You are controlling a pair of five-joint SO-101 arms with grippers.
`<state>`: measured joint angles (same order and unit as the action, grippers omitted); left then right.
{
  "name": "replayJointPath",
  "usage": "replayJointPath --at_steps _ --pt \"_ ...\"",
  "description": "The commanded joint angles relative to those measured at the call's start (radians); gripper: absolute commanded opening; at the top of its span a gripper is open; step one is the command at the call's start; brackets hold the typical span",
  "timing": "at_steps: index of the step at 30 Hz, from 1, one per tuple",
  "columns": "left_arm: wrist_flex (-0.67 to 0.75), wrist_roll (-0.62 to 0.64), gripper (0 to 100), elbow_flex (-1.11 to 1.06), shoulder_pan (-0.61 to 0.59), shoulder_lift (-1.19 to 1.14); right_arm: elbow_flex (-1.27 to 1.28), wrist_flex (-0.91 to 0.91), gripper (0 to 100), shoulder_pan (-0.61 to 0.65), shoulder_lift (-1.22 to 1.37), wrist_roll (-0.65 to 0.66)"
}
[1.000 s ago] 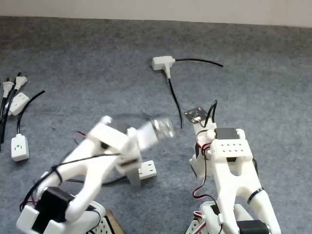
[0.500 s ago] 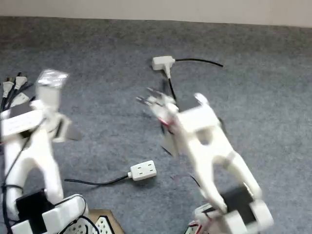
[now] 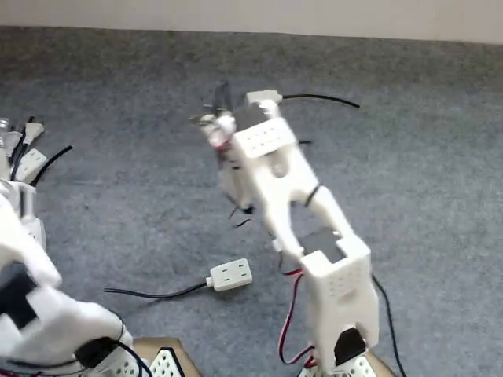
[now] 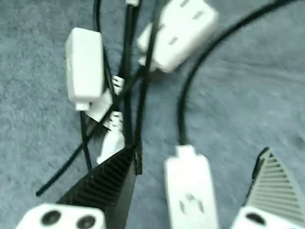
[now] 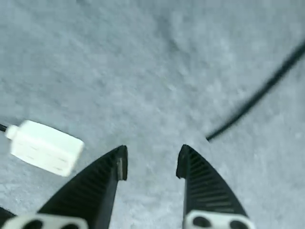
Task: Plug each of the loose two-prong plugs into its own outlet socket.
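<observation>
Left wrist view, nearest first: finds the left gripper (image 4: 200,157) spread wide, clamped on nothing, straddling a white outlet socket (image 4: 190,195) lying face up on the grey carpet (image 4: 248,95). Beyond that, meets a tangle of black cords (image 4: 138,81) with small two-prong plugs (image 4: 110,136), a white block (image 4: 85,64) and, farthest off, a second white socket (image 4: 180,29).

Right wrist view: finds the right gripper (image 5: 153,152) likewise parted and empty, low over bare carpet, with a white cord-end block (image 5: 45,147) just beside one finger and a black cord (image 5: 267,86) farther out.

High view: starts near the front edge with a lone socket (image 3: 232,275) on its cord, well apart from the left arm's tip. Follows the right arm (image 3: 283,181) out to the far middle and ends at a white T-shaped piece (image 3: 263,99) well beyond that arm's tip. Places the plug cluster (image 3: 23,145) at the left edge, beyond the left arm (image 3: 31,314).

Judged as the opening step: lining up over a first pick on the left side, with no plug seen seated and nothing lifted. Next calls for closing on one body by its sides, leaving prongs free, then turning prongs to match slots before pushing. Risks snagging in the crossed cords.

Short grey pile everywhere underfoot, bounded by a pale wall strip (image 3: 354,16) along the far side.
</observation>
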<state>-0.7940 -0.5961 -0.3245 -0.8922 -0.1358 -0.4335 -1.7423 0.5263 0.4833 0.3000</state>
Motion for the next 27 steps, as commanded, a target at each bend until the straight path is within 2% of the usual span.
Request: replayJointPath --at_steps 1,6,9,14,19,27 --pt "0.009 0.031 36 0.303 -0.035 -0.239 0.122 0.03 17.6 -0.13 -0.174 0.023" --pt "-0.184 0.029 36 0.677 -0.035 -0.42 0.45 0.177 17.6 -0.18 -0.371 0.058" --pt "-0.293 0.026 36 0.857 0.016 -0.45 0.668 0.315 17.6 -0.18 -0.429 0.055" --pt "-0.407 -0.008 36 1.017 0.085 -0.529 0.937 0.473 17.6 -0.179 -0.476 0.052" --pt "-0.46 -0.009 36 1.104 0.124 -0.639 1.024 0.504 17.6 -0.179 -0.516 0.054" --pt "-0.48 -0.008 16 1.385 0.143 -0.848 1.156 0.507 17.6 -0.177 -0.687 0.06"
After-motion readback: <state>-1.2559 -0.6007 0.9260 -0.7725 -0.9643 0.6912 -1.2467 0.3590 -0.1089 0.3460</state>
